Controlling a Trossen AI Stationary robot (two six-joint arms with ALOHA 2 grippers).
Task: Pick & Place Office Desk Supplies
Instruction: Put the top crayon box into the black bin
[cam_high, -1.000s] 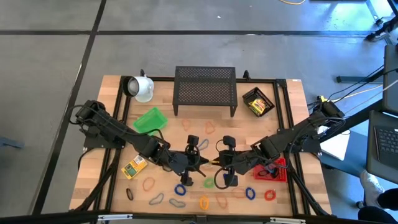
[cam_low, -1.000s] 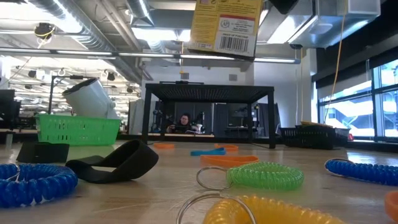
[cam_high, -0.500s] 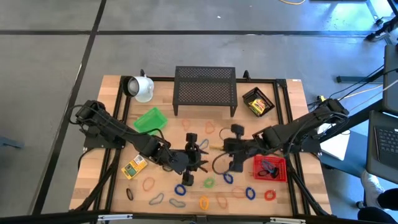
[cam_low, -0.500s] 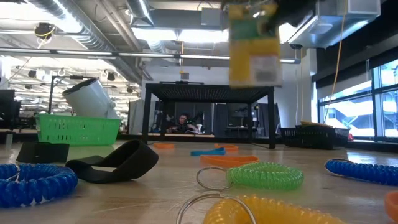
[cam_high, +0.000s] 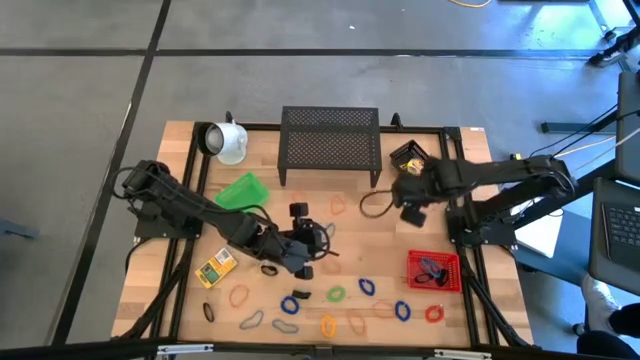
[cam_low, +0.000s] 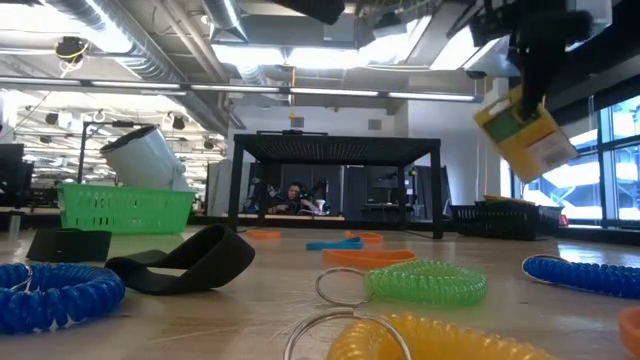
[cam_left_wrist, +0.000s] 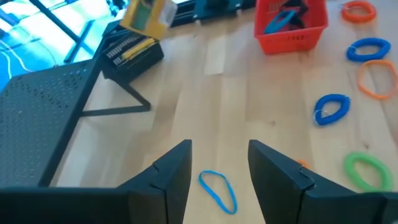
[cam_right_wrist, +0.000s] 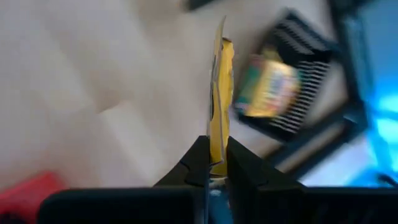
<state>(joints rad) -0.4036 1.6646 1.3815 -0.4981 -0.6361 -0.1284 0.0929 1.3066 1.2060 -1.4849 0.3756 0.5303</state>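
We see the right gripper (cam_right_wrist: 216, 163) raised above the worktop (cam_high: 455, 200) near its far right side, fingers (cam_right_wrist: 198, 163) clenched on the lower edge of a flat yellow box (cam_right_wrist: 217, 93). The box stands edge-on between the two fingers and sticks out well past their tips. From table height it hangs tilted in the air (cam_low: 523, 133), clear of the wood. Just beyond it sits a black tray (cam_high: 416, 163) with another yellow box (cam_right_wrist: 268, 87) inside.

Our left gripper (cam_left_wrist: 219, 165) hovers over the middle of the worktop with its fingers (cam_left_wrist: 176, 168) spread apart and nothing between them. A thin blue loop (cam_left_wrist: 218, 190) lies flat on the wood below the gap, touching neither finger.

One more yellow box (cam_high: 216, 268) lies on the left side of the worktop. Coloured loops are scattered along the near edge, among them a green coiled one (cam_low: 427, 282), and a red basket (cam_high: 434, 270) stands at the right
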